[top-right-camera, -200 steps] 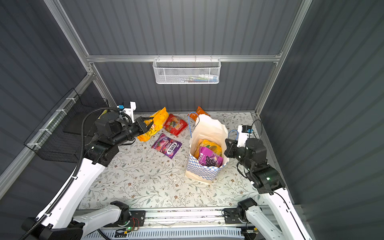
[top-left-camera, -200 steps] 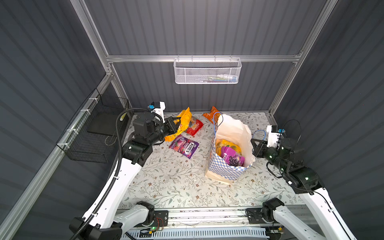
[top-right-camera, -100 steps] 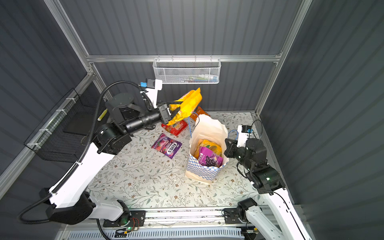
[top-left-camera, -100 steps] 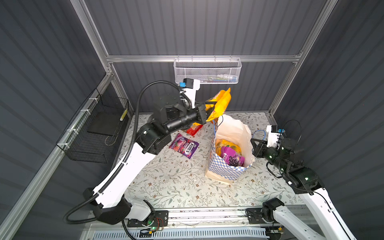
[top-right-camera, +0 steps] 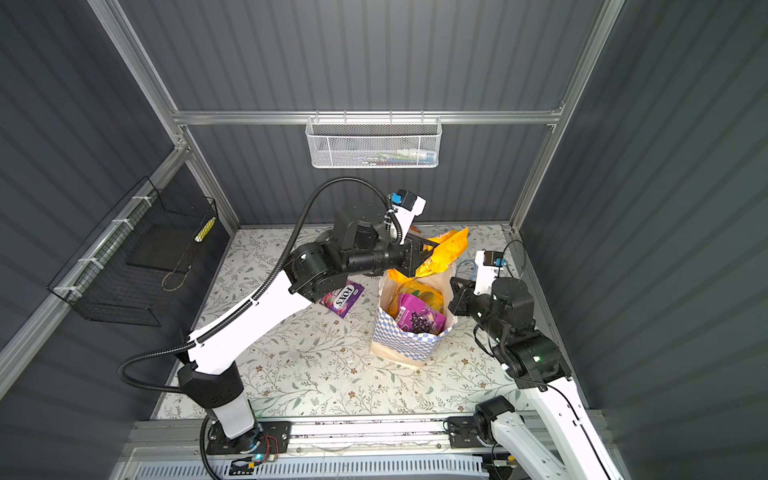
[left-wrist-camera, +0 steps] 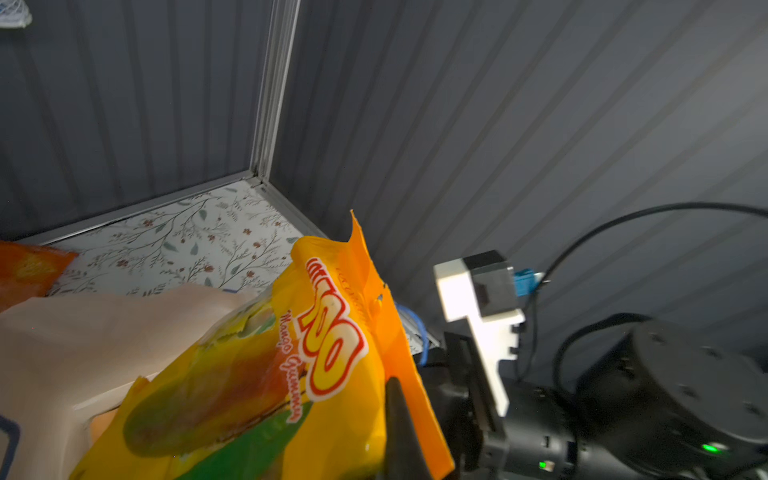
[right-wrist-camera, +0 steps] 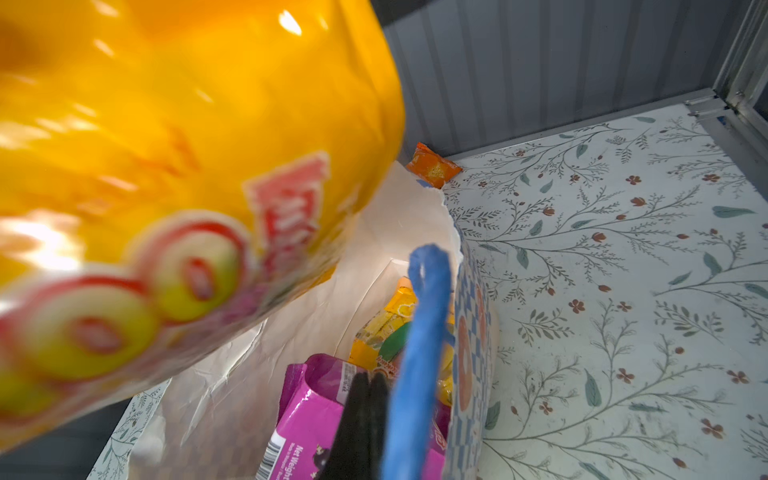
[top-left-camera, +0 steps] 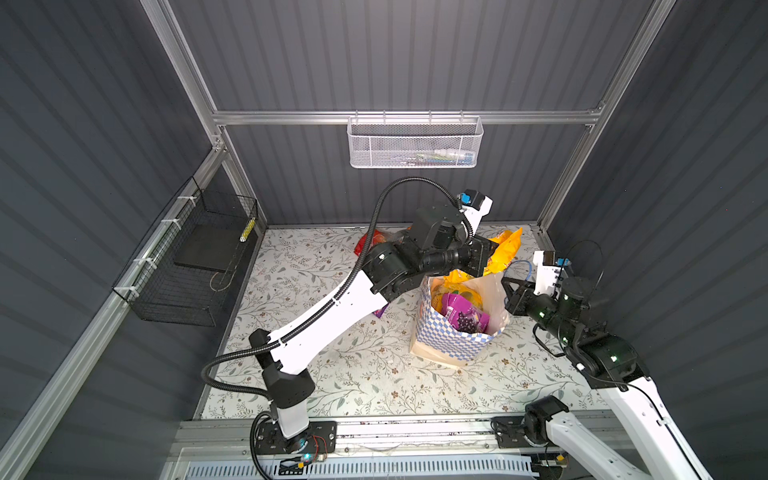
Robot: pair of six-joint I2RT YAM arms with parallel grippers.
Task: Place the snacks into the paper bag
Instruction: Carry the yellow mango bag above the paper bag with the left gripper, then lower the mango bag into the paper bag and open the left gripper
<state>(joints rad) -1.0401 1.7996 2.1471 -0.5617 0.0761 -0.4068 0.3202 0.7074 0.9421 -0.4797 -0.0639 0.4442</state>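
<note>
Two shut grippers at the paper bag [top-left-camera: 451, 338]. Clamps, with the left gripper [top-left-camera: 489, 255], the orange edge of the yellow "100" packet [top-left-camera: 507, 247]; shows one black finger [left-wrist-camera: 397, 415] against that edge, packet body hanging beyond the fingertips, tilted just above the bag's mouth. Rests the right gripper [right-wrist-camera: 368, 388] at the bag's rim, fingers together just beside the blue cord handle [right-wrist-camera: 424, 332]; cannot tell of anything pinched. Shows a purple grape packet [top-right-camera: 419, 321] inside the bag, a FOX'S packet [top-right-camera: 343, 297] beside it.

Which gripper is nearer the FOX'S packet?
Left. The left gripper, holding a yellow packet, hangs above the bag; the right gripper sits beyond the bag from the FOX'S packet.
</note>
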